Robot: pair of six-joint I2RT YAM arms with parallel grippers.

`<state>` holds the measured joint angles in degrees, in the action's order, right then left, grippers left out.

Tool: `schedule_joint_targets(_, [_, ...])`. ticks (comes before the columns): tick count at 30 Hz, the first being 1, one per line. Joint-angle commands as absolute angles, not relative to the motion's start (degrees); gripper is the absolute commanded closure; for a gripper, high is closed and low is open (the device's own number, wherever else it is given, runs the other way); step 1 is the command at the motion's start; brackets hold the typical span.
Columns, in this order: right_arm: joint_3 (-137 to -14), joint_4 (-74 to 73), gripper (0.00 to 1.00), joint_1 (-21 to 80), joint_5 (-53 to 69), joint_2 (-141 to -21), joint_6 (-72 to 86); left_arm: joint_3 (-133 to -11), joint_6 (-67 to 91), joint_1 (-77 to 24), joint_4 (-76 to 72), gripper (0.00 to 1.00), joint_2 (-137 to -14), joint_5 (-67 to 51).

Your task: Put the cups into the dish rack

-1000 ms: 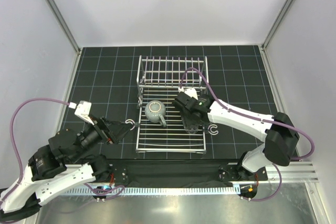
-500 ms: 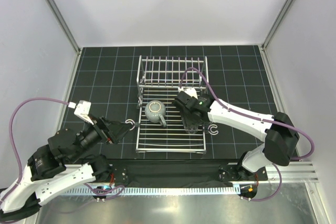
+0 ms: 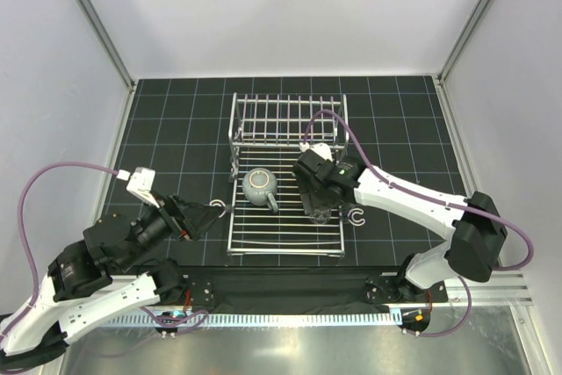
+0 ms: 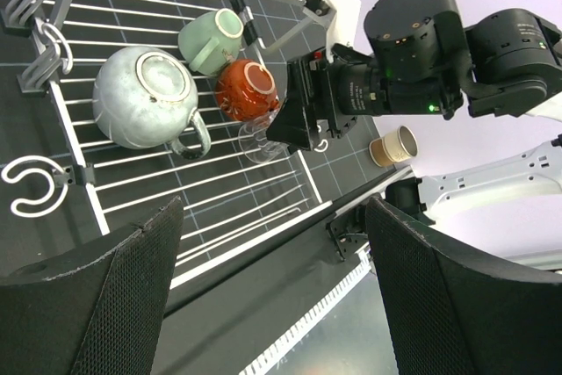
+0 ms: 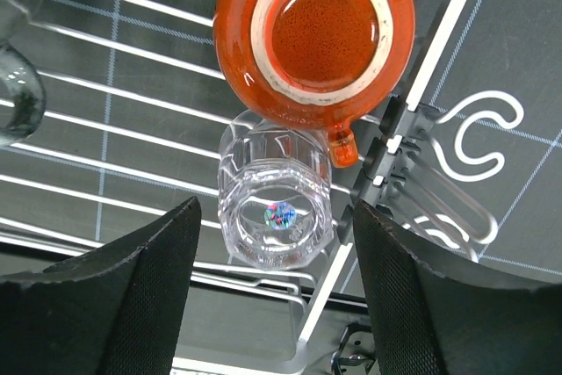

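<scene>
The silver wire dish rack [image 3: 285, 233] stands mid-table. The pale grey-green round mug [image 3: 260, 184] sits upside down on its base. In the left wrist view the mint-green mug [image 4: 211, 37], the orange-brown mug [image 4: 248, 90] and the clear glass [image 4: 261, 140] also sit on the rack [image 4: 132, 182], and the cream tumbler [image 4: 392, 145] stands on the mat to its right. My right gripper [image 5: 274, 212] is open above the glass [image 5: 277, 217], its fingers clear of it on both sides, next to the orange-brown mug [image 5: 314, 37]. My left gripper [image 4: 272, 217] is open and empty left of the rack.
White C-shaped hooks lie beside the rack on the right [image 3: 356, 217] and left [image 3: 217, 207]. The rack's upright barred section [image 3: 285, 120] stands at its far end. The black grid mat [image 3: 176, 129] is walled by white panels.
My right arm has shifted slightly, its elbow moving right, with the gripper still over the rack's right side. The left arm has barely moved.
</scene>
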<state>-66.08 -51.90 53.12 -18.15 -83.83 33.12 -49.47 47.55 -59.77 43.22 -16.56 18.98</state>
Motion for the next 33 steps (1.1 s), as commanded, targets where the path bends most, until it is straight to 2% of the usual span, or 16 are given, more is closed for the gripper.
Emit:
schedule_joint_targets(1, [-66.88,-51.59,0.29,52.91,-18.81,-80.78,32.96,-50.71,47.81,-59.94,42.54,0.18,-17.31,18.55])
schedule_joint_targets(9, [-66.01,-55.11,0.29,53.35,-20.21,-71.11,34.28,-50.62,48.08,-59.94,42.36,0.19,-17.84,18.11])
schedule_joint_targets(18, [-64.87,-61.61,0.34,50.81,-30.58,-61.01,36.56,-50.19,48.16,-59.94,40.34,0.19,-19.60,16.44])
schedule_joint_targets(21, [-63.99,-61.79,0.36,45.19,-30.76,-58.72,37.00,-50.45,48.43,-59.94,40.17,0.19,-20.13,15.56])
schedule_joint_targets(27, [-58.02,-56.79,0.35,24.20,-25.94,-53.00,34.29,-50.63,48.95,-59.94,40.78,0.19,-19.69,14.85])
schedule_joint_targets(33, [-54.85,-52.30,0.35,5.40,-20.30,-58.71,26.29,-50.98,49.39,-59.94,42.18,0.18,-19.25,14.50])
